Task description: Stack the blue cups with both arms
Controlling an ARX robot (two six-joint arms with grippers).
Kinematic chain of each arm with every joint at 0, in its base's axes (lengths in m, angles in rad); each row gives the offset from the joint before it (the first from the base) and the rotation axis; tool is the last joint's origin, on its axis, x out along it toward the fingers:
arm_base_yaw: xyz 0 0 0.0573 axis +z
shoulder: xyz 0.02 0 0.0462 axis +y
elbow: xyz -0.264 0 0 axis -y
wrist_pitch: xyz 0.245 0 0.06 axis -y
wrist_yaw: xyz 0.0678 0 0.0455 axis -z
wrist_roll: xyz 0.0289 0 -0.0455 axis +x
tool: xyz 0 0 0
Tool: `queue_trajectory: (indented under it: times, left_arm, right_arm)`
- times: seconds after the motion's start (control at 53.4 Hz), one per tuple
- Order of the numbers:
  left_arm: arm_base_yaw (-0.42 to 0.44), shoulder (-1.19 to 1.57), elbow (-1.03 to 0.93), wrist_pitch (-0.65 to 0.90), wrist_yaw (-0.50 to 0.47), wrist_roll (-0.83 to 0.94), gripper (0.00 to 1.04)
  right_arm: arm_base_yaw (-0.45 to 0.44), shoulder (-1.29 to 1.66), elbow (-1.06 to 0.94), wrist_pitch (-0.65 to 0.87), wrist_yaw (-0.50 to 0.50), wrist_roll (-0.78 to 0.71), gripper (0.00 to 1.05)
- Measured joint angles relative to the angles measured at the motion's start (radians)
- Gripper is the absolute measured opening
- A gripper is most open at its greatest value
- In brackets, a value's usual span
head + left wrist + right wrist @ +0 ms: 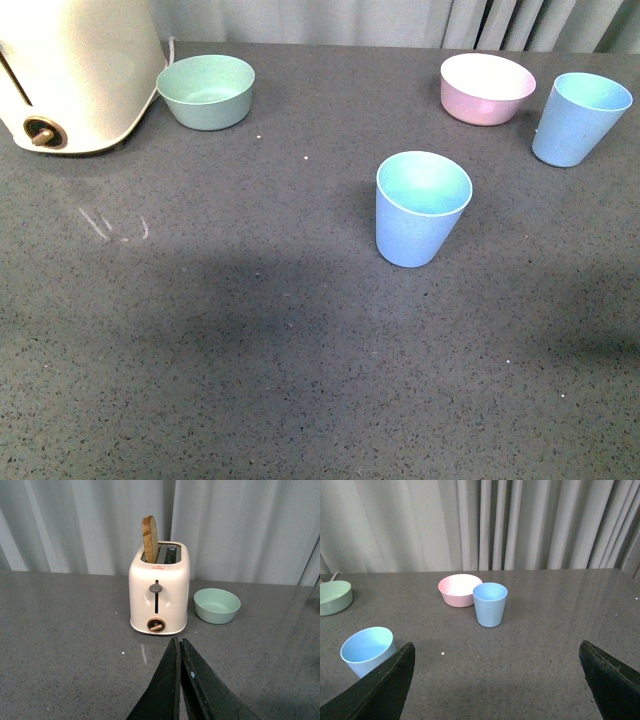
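Observation:
Two light-blue cups stand upright on the grey table. One blue cup (pixel 422 208) is near the middle; the other blue cup (pixel 579 118) is at the far right, beside the pink bowl. Neither arm shows in the front view. In the right wrist view the far cup (pixel 490 604) stands ahead of my open right gripper (pixel 497 652), well apart from it, and the middle cup (pixel 367 650) sits just behind one black finger (pixel 385 685). My left gripper (pixel 179 642) is shut and empty, pointing at the toaster; no cup shows in that view.
A cream toaster (pixel 70 70) with a bread slice (pixel 149 539) stands at the back left. A mint-green bowl (pixel 207 90) sits beside it, and a pink bowl (pixel 487 87) sits at the back right. Curtains hang behind the table.

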Motion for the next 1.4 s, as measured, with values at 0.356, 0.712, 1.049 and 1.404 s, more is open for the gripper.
queue_trajectory:
  times: [0.356, 0.712, 1.049, 1.404]
  left_arm:
    - [0.000, -0.213, 0.000, -0.219, 0.000, 0.000, 0.02]
    - [0.000, -0.213, 0.000, -0.222, 0.000, 0.000, 0.34]
    - [0.000, -0.214, 0.000, -0.222, 0.000, 0.000, 0.91]
    - [0.000, -0.214, 0.000, -0.222, 0.000, 0.002, 0.96]
  right_arm:
    - [0.000, 0.000, 0.000, 0.000, 0.000, 0.000, 0.96]
    - [-0.005, 0.033, 0.021, -0.063, 0.012, 0.039, 0.96]
    - [-0.181, 0.985, 0.296, 0.376, -0.121, -0.033, 0.96]
    - [-0.046, 1.731, 0.859, 0.322, -0.052, -0.291, 0.96]
